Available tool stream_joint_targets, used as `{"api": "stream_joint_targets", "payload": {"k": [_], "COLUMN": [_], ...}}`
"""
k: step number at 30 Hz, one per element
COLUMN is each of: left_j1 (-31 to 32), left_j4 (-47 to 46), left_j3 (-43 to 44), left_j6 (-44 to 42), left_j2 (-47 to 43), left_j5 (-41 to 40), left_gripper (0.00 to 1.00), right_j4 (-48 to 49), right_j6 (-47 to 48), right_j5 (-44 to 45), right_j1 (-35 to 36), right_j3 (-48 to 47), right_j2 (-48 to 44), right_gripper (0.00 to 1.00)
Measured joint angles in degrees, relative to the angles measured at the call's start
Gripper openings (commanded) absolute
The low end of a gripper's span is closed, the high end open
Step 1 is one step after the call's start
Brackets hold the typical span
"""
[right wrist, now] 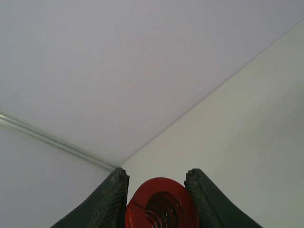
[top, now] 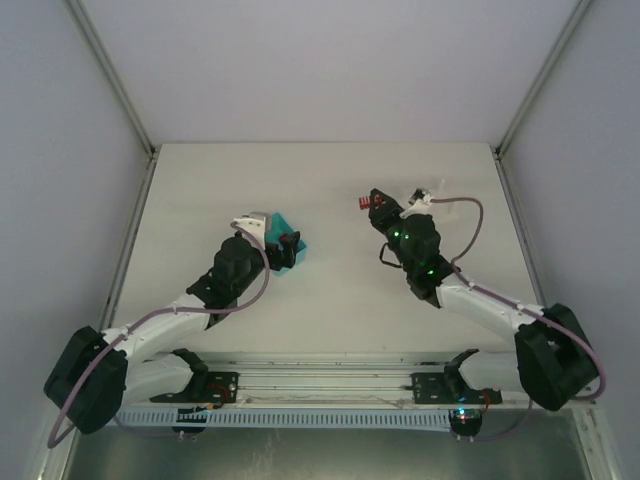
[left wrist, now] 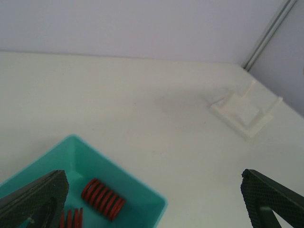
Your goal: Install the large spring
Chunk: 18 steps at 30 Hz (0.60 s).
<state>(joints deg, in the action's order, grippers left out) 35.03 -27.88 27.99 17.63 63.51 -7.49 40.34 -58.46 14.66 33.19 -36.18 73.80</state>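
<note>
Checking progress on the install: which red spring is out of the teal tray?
The spring held end-on by the right tool, up off the table; the other two springs lie in the teal tray.

Springs [left wrist: 102, 199] in the bin [left wrist: 85, 159], left of centre (fixture [left wrist: 245, 113] well apart, rightward)

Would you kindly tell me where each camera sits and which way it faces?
Top external: above and behind, looking down at the table; both arms show.
Left wrist: looks forward over the teal tray toward the white fixture; the open left gripper frames it.
Right wrist: looks toward a wall corner; right gripper clamps the red spring.
Shared: top and left wrist both show the tray.
</note>
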Motion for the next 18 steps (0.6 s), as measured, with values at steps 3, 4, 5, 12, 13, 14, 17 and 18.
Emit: {"api": "stream_joint_targets", "payload": {"k": [3, 4, 5, 12, 13, 14, 17, 18], "left_j1": [0.4, 1.1, 2.0, 6.6, 6.6, 6.6, 6.6, 6.6], "left_j4": [1.7, 2.0, 2.1, -0.7, -0.9, -0.9, -2.0, -2.4], "left_j3": [0.0, -0.1, -0.4, -2.2, -2.2, -2.2, -2.9, -3.5], "left_j6": [-1.4, -1.9, -2.4, -4.6, -4.7, -4.8, -5.4, -5.6], "left_j2": [0.6, 0.8, 0.9, 4.7, 5.2, 5.4, 4.4, 3.4], "left_j5": [-0.3, -0.6, -0.8, 1.1, 1.5, 1.8, 2.4, 2.3], "left_gripper": [0.99, 0.99, 0.99, 0.99, 0.99, 0.99, 0.99, 0.99], "right_j4": [-7.6, -10.5, -13.1, -26.0, -27.2, -28.4, -31.1, -32.1], "right_j6": [8.5, 11.3, 13.7, 26.9, 28.1, 29.5, 33.4, 34.7], "right_j5": [1.6, 1.9, 2.2, 3.2, 3.3, 3.3, 3.7, 3.9], "right_j1": [-2.3, -3.1, -3.8, -10.6, -11.8, -13.2, -16.8, -17.8], "right_j3": [-1.9, -2.9, -4.1, -12.3, -13.4, -14.5, -17.1, -18.1], "right_j2": [-2.5, -3.1, -3.4, -1.7, -0.7, 0.6, 4.4, 5.8], "right_gripper": [0.00, 0.00, 0.00, 0.00, 0.00, 0.00, 0.00, 0.00]}}
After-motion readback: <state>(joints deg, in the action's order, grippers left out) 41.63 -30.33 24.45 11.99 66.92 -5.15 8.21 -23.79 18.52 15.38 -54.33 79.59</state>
